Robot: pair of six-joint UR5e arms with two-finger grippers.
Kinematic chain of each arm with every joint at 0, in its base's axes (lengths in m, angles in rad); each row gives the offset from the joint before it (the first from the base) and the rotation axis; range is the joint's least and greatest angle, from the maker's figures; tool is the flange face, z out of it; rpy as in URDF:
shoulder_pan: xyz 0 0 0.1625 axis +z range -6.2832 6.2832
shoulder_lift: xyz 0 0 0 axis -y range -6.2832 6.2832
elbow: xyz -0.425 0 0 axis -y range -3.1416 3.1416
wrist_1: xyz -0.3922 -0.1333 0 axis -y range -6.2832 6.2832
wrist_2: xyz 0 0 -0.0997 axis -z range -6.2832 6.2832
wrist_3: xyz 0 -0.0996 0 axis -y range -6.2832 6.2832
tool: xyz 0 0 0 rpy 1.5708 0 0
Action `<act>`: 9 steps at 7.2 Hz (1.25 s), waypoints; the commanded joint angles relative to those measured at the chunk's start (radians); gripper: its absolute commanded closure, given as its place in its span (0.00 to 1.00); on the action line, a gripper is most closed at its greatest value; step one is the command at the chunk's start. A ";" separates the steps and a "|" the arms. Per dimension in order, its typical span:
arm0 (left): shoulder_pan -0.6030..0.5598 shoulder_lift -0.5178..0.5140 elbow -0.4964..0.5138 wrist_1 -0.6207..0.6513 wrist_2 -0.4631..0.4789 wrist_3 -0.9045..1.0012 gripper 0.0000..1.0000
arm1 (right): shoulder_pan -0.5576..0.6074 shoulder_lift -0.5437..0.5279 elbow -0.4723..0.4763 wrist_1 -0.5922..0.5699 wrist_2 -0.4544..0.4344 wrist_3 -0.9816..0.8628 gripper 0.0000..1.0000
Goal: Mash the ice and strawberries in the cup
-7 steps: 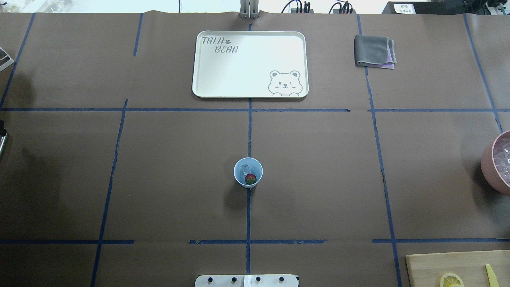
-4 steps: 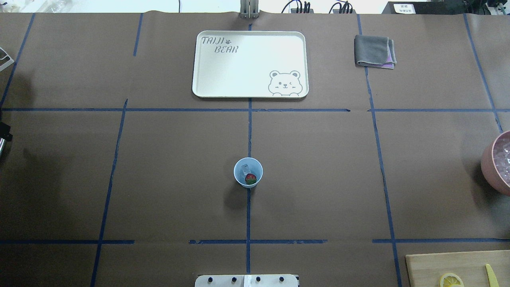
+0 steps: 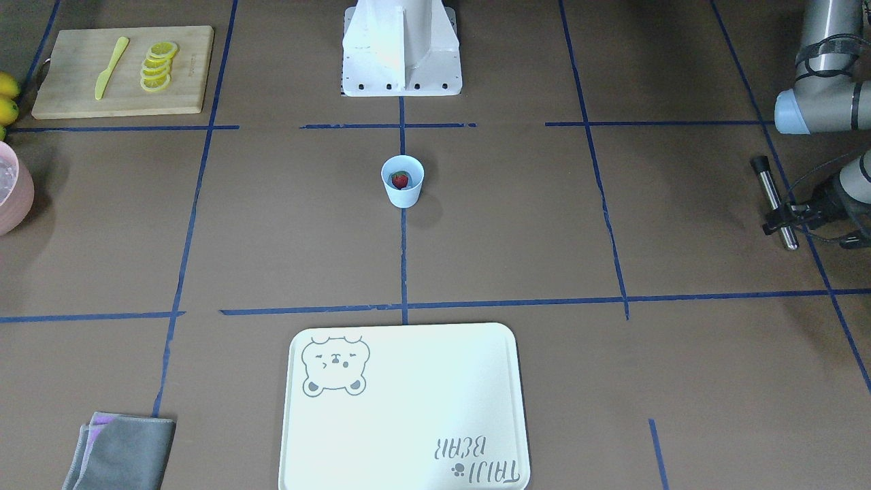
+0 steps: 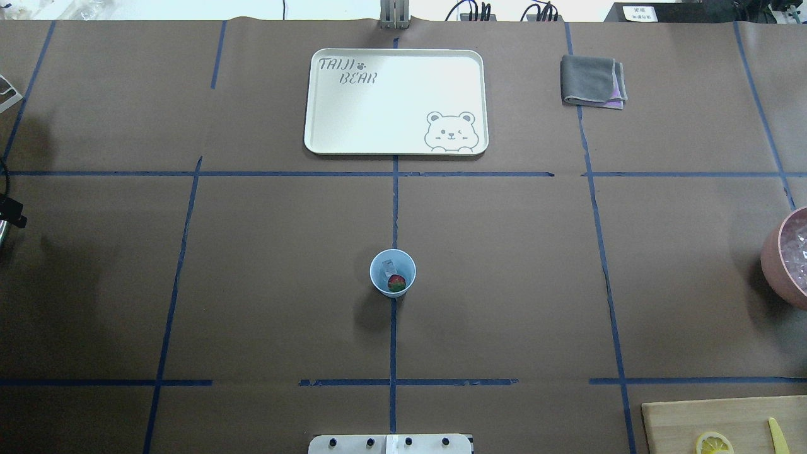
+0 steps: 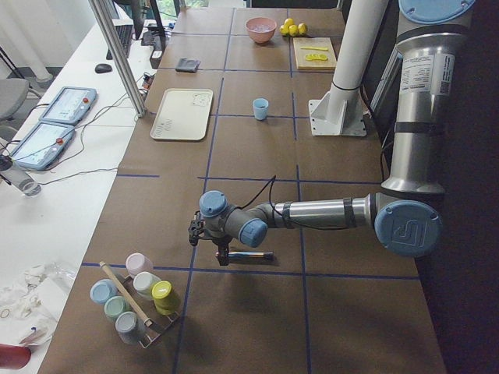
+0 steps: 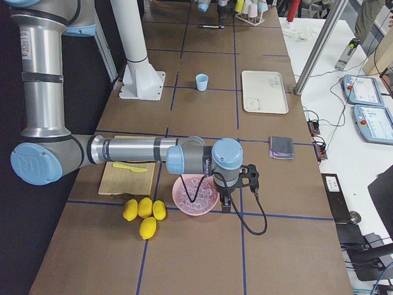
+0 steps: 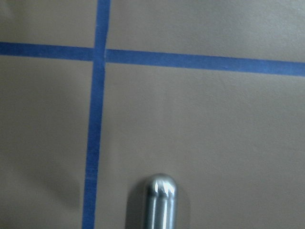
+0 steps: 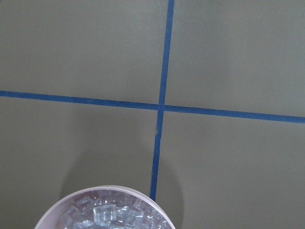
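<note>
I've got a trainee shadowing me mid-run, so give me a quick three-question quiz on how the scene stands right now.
1. True or false: the strawberry lies inside the cup.
2. What grips the metal rod? A) left jaws B) right jaws C) nothing, it lies on the table
3. Fill in: the spare ice sits in the pink ____.

Key: 1 true; 2 C; 3 bowl.
</note>
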 commanded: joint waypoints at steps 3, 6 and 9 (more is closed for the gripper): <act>0.000 0.001 0.006 -0.002 -0.012 -0.003 0.15 | 0.000 0.003 0.000 0.000 -0.001 0.000 0.01; 0.000 0.001 0.008 -0.001 -0.016 -0.003 0.33 | 0.000 0.004 0.001 0.000 -0.001 0.000 0.01; 0.000 0.007 0.008 -0.001 -0.016 -0.003 0.47 | 0.000 0.004 0.001 0.000 -0.001 0.002 0.01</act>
